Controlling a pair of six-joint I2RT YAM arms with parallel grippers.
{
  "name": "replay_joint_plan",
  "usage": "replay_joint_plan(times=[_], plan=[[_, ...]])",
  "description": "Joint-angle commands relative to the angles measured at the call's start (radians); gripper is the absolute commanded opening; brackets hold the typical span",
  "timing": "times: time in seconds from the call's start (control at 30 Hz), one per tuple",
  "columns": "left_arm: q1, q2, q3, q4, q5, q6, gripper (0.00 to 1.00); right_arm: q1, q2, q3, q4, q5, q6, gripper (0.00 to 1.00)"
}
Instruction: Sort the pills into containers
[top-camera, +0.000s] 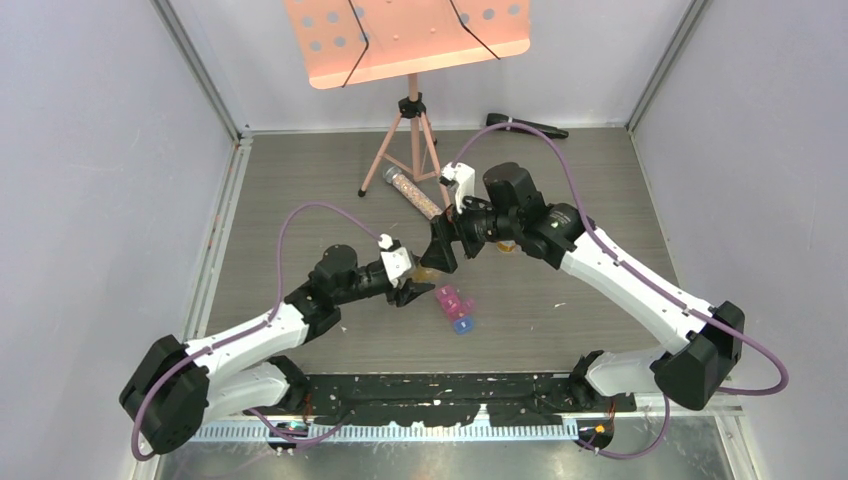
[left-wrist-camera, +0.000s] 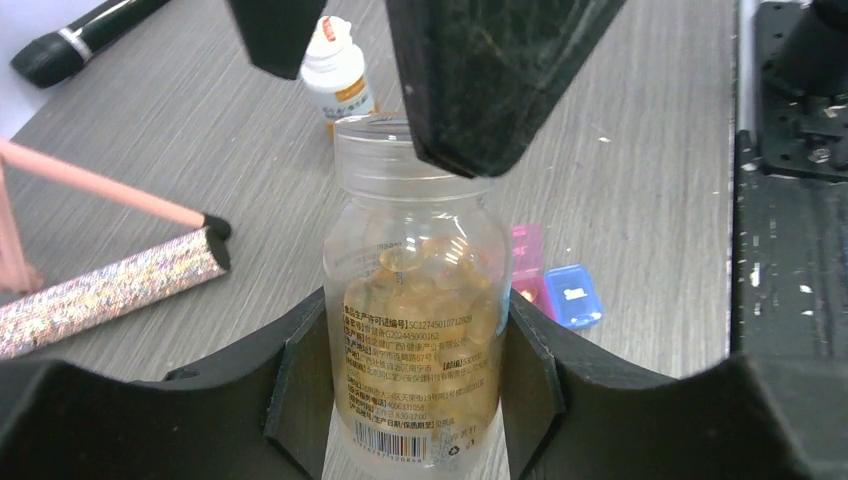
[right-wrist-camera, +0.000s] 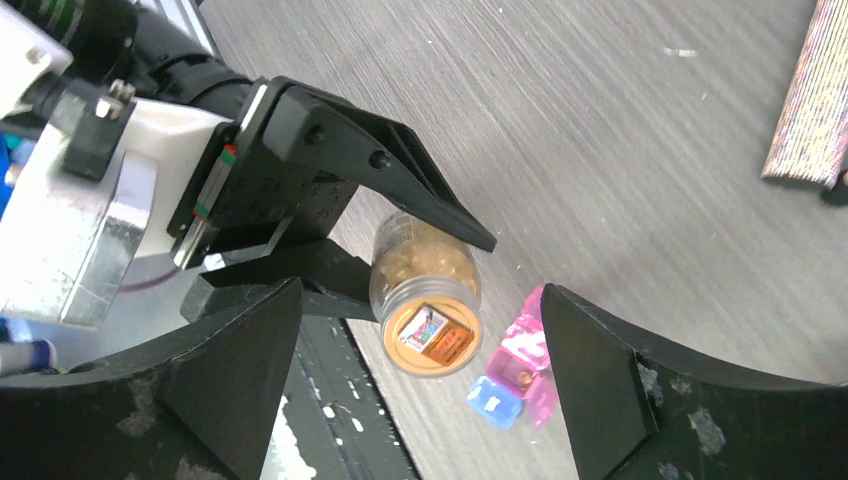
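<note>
Gripping likely light, slick pill bottle (left-wrist-camera: 415, 260) mid-body: left gripper (left-wrist-camera: 415, 350); right gripper (right-wrist-camera: 420, 295) jaws wide over neck; pill box (top-camera: 455, 308) on near half of counter (top-camera: 600, 200)

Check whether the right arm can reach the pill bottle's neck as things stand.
Probably yes: the left claw grips the bottle by its body, leaving the neck bare, and the open right claw is beside it.

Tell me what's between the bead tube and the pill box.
The clear capsule bottle, clamped in the left gripper, with the open right gripper close at its top. Left wrist view shows it.
</note>
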Motion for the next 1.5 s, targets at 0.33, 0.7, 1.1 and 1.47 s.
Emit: replay_joint_plan(times=[0.33, 0.7, 1.1, 1.47], plan=[[0.031, 0.024, 0.202, -0.207, 0.295, 0.056, 0.00, -0.021, -0.035, 0.174, -0.294, -0.152, -0.503, 1.00], [0.030, 0.014, 0.220, -0.244, 0.291, 0.081, 0.00, -0.021, -0.019, 0.161, -0.346, -0.242, -0.541, 0.92], [0.030, 0.008, 0.230, -0.249, 0.302, 0.075, 0.00, -0.011, 0.047, 0.180, -0.317, -0.193, -0.503, 0.70], [0.030, 0.023, 0.229, -0.173, 0.184, 0.083, 0.00, 0.003, 0.083, 0.124, -0.250, -0.164, -0.288, 0.28]])
